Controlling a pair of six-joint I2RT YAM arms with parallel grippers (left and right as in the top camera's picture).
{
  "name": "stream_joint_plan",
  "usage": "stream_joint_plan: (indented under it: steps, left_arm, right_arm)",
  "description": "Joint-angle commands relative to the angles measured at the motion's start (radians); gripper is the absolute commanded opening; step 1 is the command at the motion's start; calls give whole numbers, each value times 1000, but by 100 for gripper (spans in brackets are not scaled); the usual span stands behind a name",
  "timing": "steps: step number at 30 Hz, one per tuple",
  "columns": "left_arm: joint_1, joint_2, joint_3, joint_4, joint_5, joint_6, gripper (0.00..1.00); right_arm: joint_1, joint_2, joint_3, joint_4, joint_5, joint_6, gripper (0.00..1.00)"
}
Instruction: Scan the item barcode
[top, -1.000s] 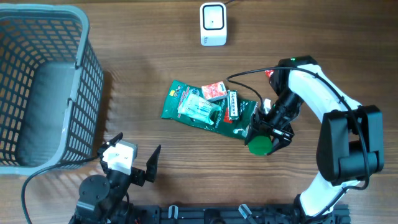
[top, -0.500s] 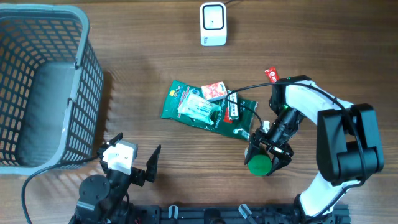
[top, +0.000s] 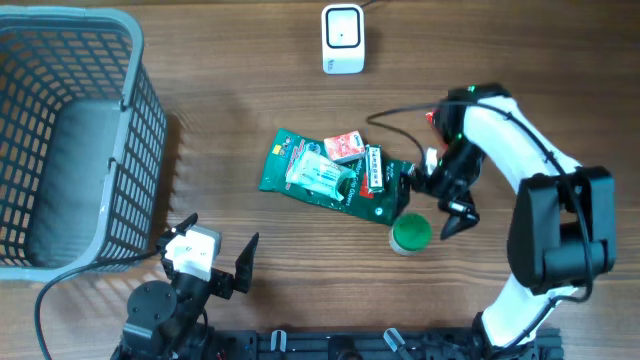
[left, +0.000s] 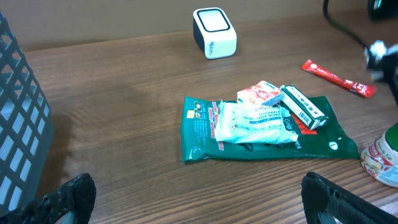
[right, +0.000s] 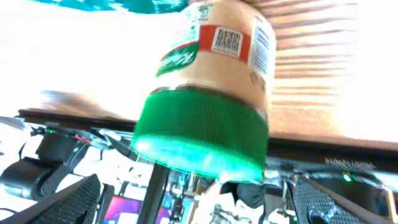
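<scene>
A flat green packet (top: 330, 185) lies in the middle of the wooden table (top: 200, 120), and everything else sits around it. On top of it rest a pale plastic-wrapped pack (top: 320, 175), a small red and white box (top: 345, 146) at its far edge, and a narrow black and white box (top: 374, 170) toward its right end.

The jar (top: 411, 235), the item to be scanned, stands upright on the table just off the packet's near right corner, green lid up. Whether it touches the packet's edge I cannot tell. In the right wrist view its label shows a red band with a barcode (right: 226, 40) printed on it.

The right gripper (top: 432, 203) hangs just past the packet's right end, beside the jar. Its fingers are spread wide with nothing clamped between them, and the jar stands free of both.

A red sachet (left: 339, 78) lies beyond the packet's right end on the far side. The white scanner (top: 342, 38) sits well beyond the packet's far edge. The grey basket (top: 70, 140) stands well off the packet's left end. The left gripper (top: 217, 240) hovers on the near side of the packet, off its left end, with its fingers wide apart and empty.
</scene>
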Motion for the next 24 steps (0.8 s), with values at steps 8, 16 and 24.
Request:
stream_joint_plan:
  steps: [8, 16, 24]
  left_arm:
    - [0, 1, -8, 3, 12, 19, 100]
    - [0, 1, -8, 3, 12, 19, 100]
    - [0, 1, -8, 3, 11, 19, 100]
  right_arm:
    - [16, -420, 22, -9, 299, 1205, 100]
    - [138, -420, -325, 538, 160, 1362, 100]
    - [222, -404, -343, 488, 280, 1368, 100]
